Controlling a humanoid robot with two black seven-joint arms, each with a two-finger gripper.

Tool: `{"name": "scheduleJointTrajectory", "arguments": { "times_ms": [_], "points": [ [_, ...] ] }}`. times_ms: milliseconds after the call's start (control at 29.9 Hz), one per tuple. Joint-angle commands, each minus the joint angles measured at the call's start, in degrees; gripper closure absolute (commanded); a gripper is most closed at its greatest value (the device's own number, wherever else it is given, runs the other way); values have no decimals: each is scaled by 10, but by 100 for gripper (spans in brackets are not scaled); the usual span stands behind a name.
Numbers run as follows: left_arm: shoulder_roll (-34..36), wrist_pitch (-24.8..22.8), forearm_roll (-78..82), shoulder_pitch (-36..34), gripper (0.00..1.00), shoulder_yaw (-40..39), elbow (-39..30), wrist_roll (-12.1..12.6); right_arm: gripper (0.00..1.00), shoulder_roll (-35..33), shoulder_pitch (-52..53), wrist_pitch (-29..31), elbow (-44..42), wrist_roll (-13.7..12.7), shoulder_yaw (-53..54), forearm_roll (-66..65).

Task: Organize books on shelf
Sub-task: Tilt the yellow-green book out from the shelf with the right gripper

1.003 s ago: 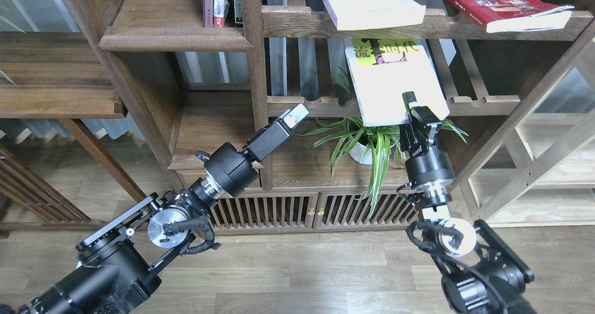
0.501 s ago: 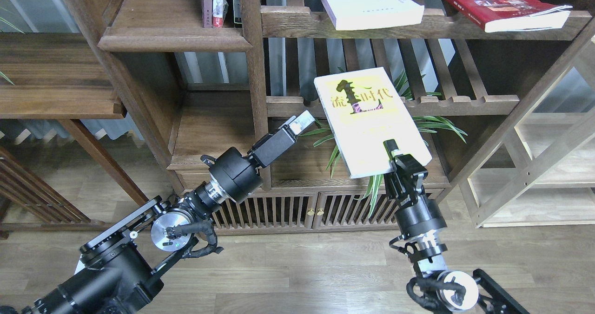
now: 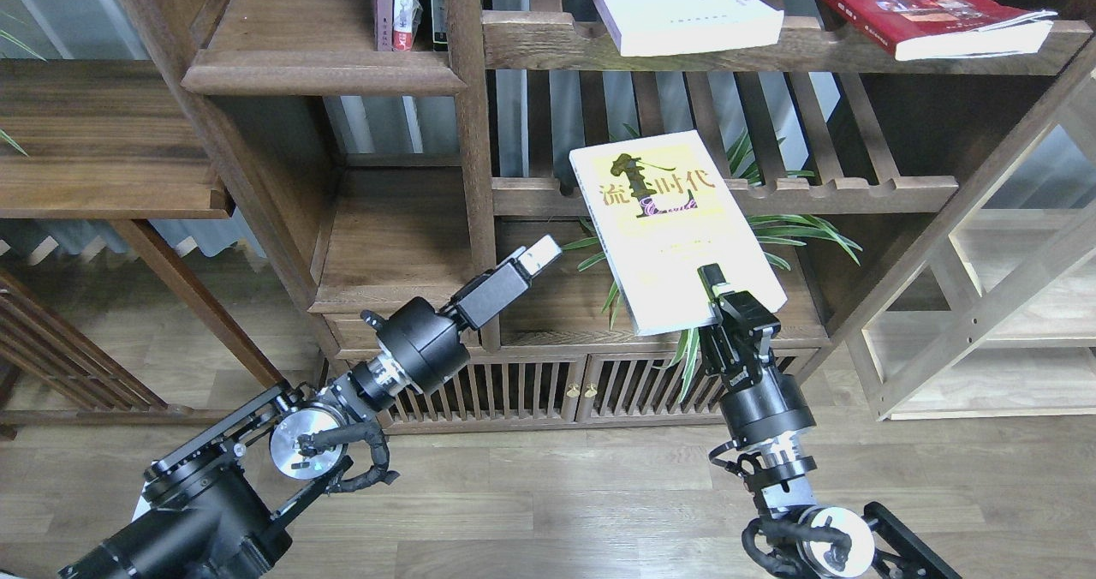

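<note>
- Head view: your right gripper point(image 3: 715, 301) is clamping the near edge of the yellow-green book point(image 3: 672, 228), one finger point(image 3: 710, 277) lying on the cover, the other hidden under it.
- You are holding the yellow-green book in the air, cover facing up and tilted, its dark title toward the far end. It is sitting in front of the lower slatted rack point(image 3: 856, 192) and not resting on it.
- Relative to the yellow-green book, the potted plant point(image 3: 771, 232) is lying behind and below, its leaves showing on both sides of the cover.
- Your left gripper point(image 3: 538, 256) is hanging just left of the yellow-green book and a little lower, apart from it and holding nothing. Its tip is seen from the side, and you cannot tell whether the fingers are parted or together.
- Above the yellow-green book, the white book point(image 3: 685, 9) is lying flat on the upper slatted rack point(image 3: 548, 39), its near edge overhanging the front rail.
- Up and to the right of the yellow-green book, the red book point(image 3: 916, 5) is lying flat on the same upper rack, also overhanging the front.
- Up and to the left of the yellow-green book, the solid shelf point(image 3: 321, 69) is carrying a few upright books point(image 3: 407, 5) at its right end, against the post.
- Below the yellow-green book, the cabinet doors point(image 3: 531, 386) with thin slats are standing closed.
</note>
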Motion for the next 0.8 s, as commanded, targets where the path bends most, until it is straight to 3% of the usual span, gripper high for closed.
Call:
{"name": "scheduleJointTrajectory", "arguments": {
  "times_ms": [0,100,635,769],
  "points": [
    [-4,0,-30,2,1,4,6,24,97,10,1,0,0,0,-13,0],
    [-7,0,-44,1,1,11,7,46,97,18,6,0,0,-1,-23,0],
    [-7,0,-160,-13,3,6,32,60,97,25,35,0,-2,-2,-57,-1],
    [-7,0,-161,-19,3,-1,42,82,97,27,35,0,-2,-3,-64,-1]
  ]
}}
